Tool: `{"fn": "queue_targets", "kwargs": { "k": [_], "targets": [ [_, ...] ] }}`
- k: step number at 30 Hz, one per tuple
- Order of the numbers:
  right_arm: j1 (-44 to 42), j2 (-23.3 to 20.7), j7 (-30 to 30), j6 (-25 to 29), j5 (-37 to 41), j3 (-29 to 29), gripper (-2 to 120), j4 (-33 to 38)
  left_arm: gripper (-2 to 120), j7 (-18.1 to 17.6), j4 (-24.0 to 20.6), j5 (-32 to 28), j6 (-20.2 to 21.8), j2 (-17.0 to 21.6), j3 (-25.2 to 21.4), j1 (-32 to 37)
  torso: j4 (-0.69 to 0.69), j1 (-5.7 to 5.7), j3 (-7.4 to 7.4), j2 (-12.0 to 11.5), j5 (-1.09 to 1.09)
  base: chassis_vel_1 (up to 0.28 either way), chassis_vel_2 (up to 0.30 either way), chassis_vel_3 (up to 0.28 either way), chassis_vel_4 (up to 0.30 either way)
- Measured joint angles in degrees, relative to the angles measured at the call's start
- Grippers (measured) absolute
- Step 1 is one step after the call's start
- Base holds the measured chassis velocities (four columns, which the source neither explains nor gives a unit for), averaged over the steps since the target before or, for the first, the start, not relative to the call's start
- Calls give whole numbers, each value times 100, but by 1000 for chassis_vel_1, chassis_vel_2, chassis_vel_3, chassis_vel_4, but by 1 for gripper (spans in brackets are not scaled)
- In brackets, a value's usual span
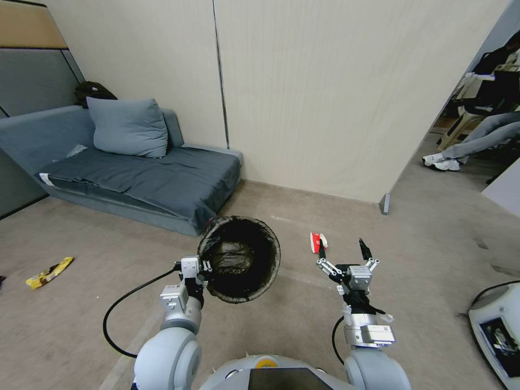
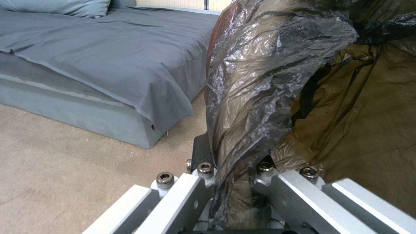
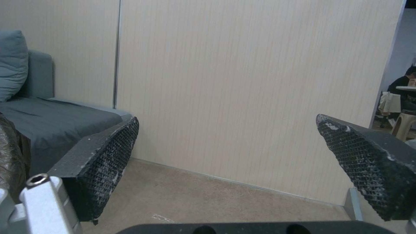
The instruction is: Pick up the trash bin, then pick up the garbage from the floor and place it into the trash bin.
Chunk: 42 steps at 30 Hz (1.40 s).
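The left end effector [image 1: 205, 269] is clamped on the bag-lined rim of the trash bin [image 1: 239, 258], which is being held off the floor, tilted so its dark mouth is turned up toward the head camera; in the left wrist view the black liner [image 2: 260, 81] is seen pinched between the closed fingers. The first step, picking up the bin, is therefore judged as done. The right end effector [image 1: 343, 250] is being held out above the floor with its fingers spread wide and nothing between them. Just beyond it a red-and-white wrapper [image 1: 316, 241] is lying on the floor [image 1: 81, 325], and a yellow snack packet [image 1: 49, 272] is lying well apart to the left, near the grey sofa [image 1: 135, 179]. No garbage is made out inside the bin, so collecting the litter is judged as remaining.
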Motion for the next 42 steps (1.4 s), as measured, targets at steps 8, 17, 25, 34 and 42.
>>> {"fn": "queue_targets", "kwargs": {
  "k": [8, 17, 25, 34, 42],
  "targets": [
    [2, 0, 3, -2, -2, 3, 100, -3, 1, 0, 6, 6, -5, -9, 2, 0, 0, 0, 0, 0, 0, -56, 62, 69, -61],
    [6, 0, 5, -3, -3, 7, 100, -11, 1, 1, 6, 11, -12, -24, 7, 3, 1, 0, 0, 0, 0, -58, 70, 65, -74],
    [7, 0, 6, -4, -4, 10, 100, -19, 1, 15, 10, 16, -16, -28, 11, -3, 0, 1, 0, 0, 0, -64, 56, 61, -64],
    [11, 0, 6, -5, -7, 14, 100, -27, 1, 26, 11, 17, -26, -21, 10, -1, 1, 0, 0, 0, 0, -60, 64, 63, -53],
    [14, 0, 6, -5, -9, 15, 100, -37, 1, 47, 1, 14, -29, 22, -10, -1, 0, 0, 0, 0, 0, -68, 62, 65, -68]
  ]
}}
